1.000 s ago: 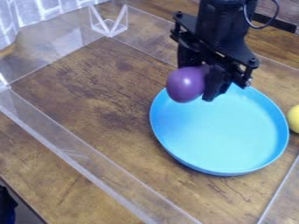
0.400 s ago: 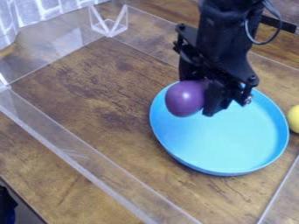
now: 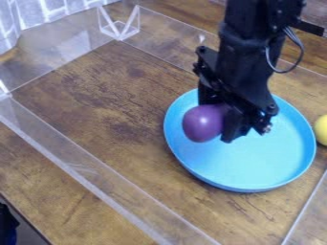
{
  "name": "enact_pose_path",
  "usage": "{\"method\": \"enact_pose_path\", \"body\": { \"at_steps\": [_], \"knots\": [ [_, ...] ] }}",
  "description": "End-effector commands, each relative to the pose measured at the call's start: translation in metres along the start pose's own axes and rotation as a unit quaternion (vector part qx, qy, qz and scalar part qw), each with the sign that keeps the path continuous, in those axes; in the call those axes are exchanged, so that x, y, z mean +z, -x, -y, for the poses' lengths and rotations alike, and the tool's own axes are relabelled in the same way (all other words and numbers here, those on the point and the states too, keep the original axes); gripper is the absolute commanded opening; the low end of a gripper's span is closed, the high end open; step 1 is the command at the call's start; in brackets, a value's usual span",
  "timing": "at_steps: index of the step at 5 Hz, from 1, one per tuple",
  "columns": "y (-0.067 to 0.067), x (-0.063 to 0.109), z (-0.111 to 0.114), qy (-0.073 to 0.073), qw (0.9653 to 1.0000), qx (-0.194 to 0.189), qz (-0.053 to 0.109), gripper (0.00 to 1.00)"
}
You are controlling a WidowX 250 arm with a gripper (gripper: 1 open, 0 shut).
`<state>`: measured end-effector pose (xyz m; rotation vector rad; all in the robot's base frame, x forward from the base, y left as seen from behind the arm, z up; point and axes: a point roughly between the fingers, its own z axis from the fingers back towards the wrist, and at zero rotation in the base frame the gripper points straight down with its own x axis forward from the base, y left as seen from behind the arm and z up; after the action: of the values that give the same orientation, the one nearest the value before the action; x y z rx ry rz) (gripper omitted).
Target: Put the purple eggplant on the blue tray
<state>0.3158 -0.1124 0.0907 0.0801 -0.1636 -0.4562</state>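
The purple eggplant (image 3: 202, 123) is a small glossy egg shape held in my black gripper (image 3: 220, 122), whose jaws are shut on it. It hangs low over the left part of the blue tray (image 3: 274, 153), a large round light-blue plate with a raised rim. Whether the eggplant touches the tray's surface I cannot tell. The arm rises from the gripper toward the top of the view and hides the tray's far rim.
A yellow round fruit (image 3: 320, 129) lies at the right edge, just beyond the tray's rim. The wooden tabletop (image 3: 90, 105) carries low clear plastic walls (image 3: 76, 163) along the left and front, and a clear holder (image 3: 121, 19) stands at the back left.
The gripper has come down with the eggplant, from above the tray's rim to low over its left part. The tray and the yellow fruit have stayed put.
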Motion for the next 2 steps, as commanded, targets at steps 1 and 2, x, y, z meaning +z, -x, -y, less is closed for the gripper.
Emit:
{"method": "enact_pose_path", "body": {
  "at_steps": [1,2],
  "knots": [
    [-0.019,0.020,-0.007,-0.003,0.9994,-0.012,0.033,0.00],
    [-0.027,0.010,-0.005,-0.003,0.9996,-0.003,0.029,0.00]
  ]
}}
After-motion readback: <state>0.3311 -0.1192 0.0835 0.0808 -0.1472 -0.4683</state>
